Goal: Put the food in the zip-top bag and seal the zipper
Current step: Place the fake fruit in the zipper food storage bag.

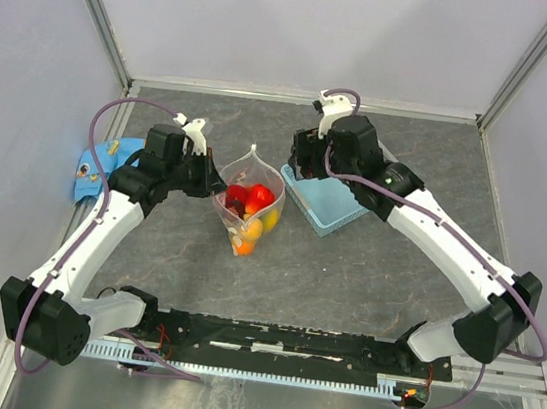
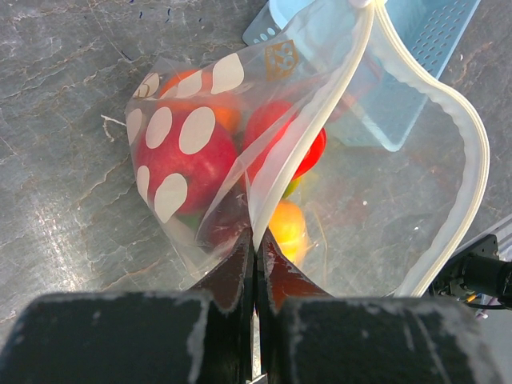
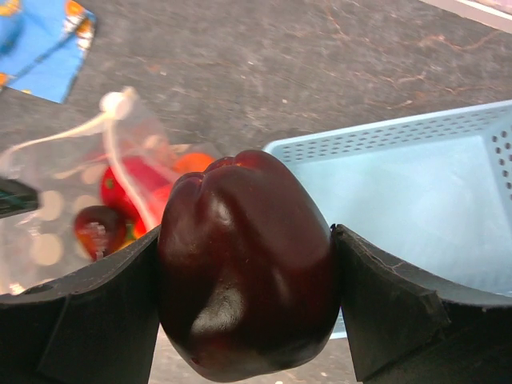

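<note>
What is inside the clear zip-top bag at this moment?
The zip-top bag holds red food and yellow-orange food; pieces beneath are covered, count unclear.

The grey marbled surface (image 1: pixel 375 278) carries a clear zip-top bag (image 1: pixel 240 175) of toy food (image 1: pixel 254 202), a light-blue basket (image 1: pixel 331 210) and a blue patterned cloth (image 1: pixel 97 166).

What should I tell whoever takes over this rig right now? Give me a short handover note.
Left gripper: shut, pinching the zip-top bag rim, mouth open.
Right gripper: gripping a dark maroon toy fruit by the blue basket.
Done: red, orange and yellow food sits in the bag.
To do: drop the maroon fruit in, then press the zipper shut.
</note>
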Action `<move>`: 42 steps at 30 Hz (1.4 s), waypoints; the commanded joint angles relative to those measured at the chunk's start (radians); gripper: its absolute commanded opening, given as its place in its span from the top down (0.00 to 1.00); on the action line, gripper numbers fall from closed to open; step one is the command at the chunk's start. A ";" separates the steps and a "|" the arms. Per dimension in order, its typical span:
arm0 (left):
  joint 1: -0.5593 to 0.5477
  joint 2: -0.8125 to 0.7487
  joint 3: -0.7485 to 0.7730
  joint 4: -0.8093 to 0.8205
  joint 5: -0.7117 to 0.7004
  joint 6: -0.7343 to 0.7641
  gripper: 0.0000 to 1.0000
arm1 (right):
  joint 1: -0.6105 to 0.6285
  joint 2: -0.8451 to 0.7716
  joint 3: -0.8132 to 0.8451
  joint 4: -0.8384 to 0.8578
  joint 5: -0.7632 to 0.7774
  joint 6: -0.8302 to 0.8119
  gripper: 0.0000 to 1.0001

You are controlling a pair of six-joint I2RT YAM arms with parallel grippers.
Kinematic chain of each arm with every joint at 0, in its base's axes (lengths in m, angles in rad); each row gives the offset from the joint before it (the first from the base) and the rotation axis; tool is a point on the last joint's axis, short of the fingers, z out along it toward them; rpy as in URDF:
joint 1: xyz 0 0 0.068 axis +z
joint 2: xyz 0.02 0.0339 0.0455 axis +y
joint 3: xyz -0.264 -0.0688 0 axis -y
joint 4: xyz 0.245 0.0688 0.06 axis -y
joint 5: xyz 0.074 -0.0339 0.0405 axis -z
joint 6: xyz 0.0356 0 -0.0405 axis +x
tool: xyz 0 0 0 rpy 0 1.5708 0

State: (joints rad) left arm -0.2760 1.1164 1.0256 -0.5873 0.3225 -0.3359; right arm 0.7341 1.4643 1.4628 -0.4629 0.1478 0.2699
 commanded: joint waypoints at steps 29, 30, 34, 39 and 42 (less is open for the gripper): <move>0.004 -0.037 -0.001 0.049 0.035 -0.003 0.97 | 0.305 0.171 -0.013 0.250 0.203 0.260 0.20; 0.004 -0.036 -0.001 0.048 0.035 -0.003 0.97 | 0.305 0.176 -0.011 0.245 0.203 0.264 0.18; 0.003 -0.033 -0.002 0.048 0.028 -0.001 0.97 | 0.305 0.175 -0.014 0.230 0.199 0.262 0.14; 0.006 -0.029 -0.002 0.047 0.025 -0.001 0.97 | 0.306 0.150 -0.034 0.236 0.203 0.247 0.09; 0.007 -0.025 -0.002 0.049 0.027 -0.001 0.97 | 0.306 0.144 -0.035 0.225 0.201 0.234 0.02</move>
State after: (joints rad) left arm -0.2760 1.1019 1.0233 -0.5838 0.3351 -0.3363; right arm 1.0344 1.6497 1.4338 -0.2558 0.3267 0.5117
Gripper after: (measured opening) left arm 0.043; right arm 0.921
